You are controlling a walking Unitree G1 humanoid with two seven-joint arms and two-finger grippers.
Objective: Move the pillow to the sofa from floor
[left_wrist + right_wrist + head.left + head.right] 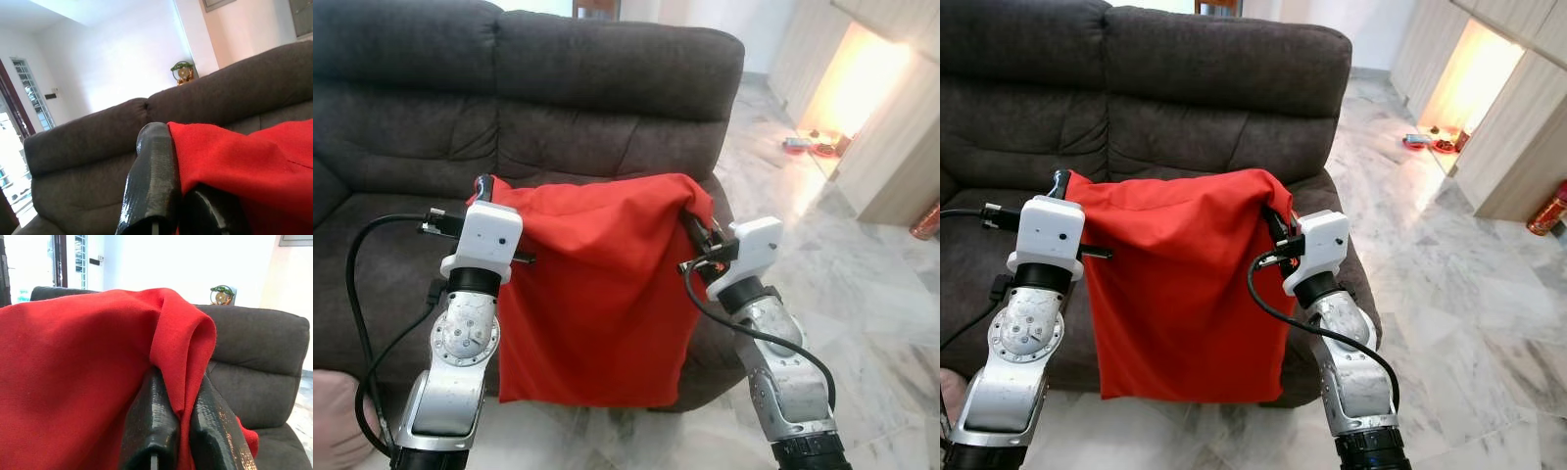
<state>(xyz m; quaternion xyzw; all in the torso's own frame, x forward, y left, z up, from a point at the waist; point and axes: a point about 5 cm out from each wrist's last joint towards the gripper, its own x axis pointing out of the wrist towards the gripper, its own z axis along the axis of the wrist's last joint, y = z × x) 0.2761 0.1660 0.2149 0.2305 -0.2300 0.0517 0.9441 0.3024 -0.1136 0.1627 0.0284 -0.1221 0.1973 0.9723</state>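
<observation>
Left eye view: the red pillow (602,294) is being held up by its two top corners in front of the dark brown sofa (607,88), hanging down flat over the seat's front edge, with its lower edge hanging just above the marble floor (862,323). The left gripper (487,188) is being kept at the pillow's 10 o'clock corner and the right gripper (697,227) at its 2 o'clock corner. A lit wooden cabinet (871,88) is being seen off at 2 o'clock, with something pinkish (333,411) sitting at the 8 o'clock edge of the frame.

Right eye view: pretty much the same scene is being shown, with the pillow draped between both silver arms and the sofa back rising behind it at 12 o'clock. A red can-like thing (1549,211) is being seen on the floor at 3 o'clock.

Left wrist view: the black fingers (151,181) are being pressed together on the red fabric's edge, so they're closed on the pillow, with the sofa back running behind.

Right wrist view: a fold of red cloth is being pinched between the two fingers (154,426), closed tight on it. A small round ornament (221,295) is being seen beyond the sofa's top.
</observation>
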